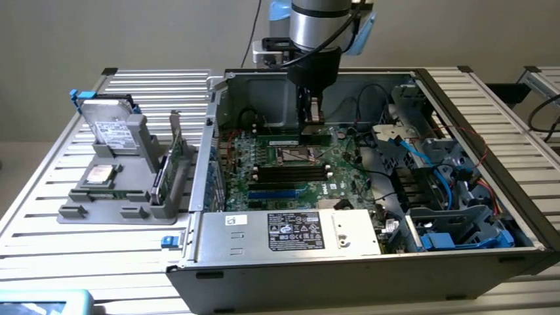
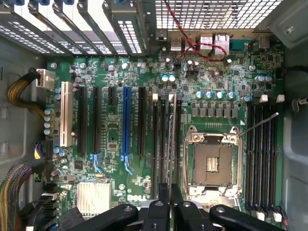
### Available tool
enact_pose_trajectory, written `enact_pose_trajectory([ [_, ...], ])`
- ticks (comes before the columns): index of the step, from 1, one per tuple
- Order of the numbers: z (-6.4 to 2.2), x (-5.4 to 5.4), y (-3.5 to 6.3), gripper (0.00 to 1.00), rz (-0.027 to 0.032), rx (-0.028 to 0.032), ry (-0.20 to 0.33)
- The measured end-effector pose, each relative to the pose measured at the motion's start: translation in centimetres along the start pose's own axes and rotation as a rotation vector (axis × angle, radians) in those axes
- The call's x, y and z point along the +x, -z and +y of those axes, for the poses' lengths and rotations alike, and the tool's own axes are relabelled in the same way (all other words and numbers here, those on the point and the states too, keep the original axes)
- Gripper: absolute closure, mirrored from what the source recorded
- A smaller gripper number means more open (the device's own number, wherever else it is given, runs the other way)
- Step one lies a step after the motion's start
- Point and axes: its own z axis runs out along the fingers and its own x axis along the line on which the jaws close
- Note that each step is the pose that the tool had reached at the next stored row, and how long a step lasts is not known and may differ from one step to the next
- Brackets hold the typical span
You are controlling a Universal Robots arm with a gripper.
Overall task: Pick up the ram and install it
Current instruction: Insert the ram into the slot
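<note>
At mobo slots (image 2: 155,144): ram (image 2: 169,139) parallel, edge-down

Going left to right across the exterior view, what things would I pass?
Silver drive on the grey rack → green card with a metal bracket → computer case's side wall → the ram → the claw gripping it → blue cables.

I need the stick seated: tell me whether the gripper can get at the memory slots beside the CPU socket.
Likely yes: the gripper holds the ram edge-on over the memory slots beside the CPU socket, and no cable or card crosses them.
</note>
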Motion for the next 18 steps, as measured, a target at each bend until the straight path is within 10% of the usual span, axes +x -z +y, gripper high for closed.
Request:
enact_pose_trajectory([
  [9, -0.02, 0.0, -0.86, 0.86, 0.0236, 0.0, 0.0],
  [18, -0.08, -0.1, -1.55, 0.86, 0.0247, -0.0008, 0.007],
])
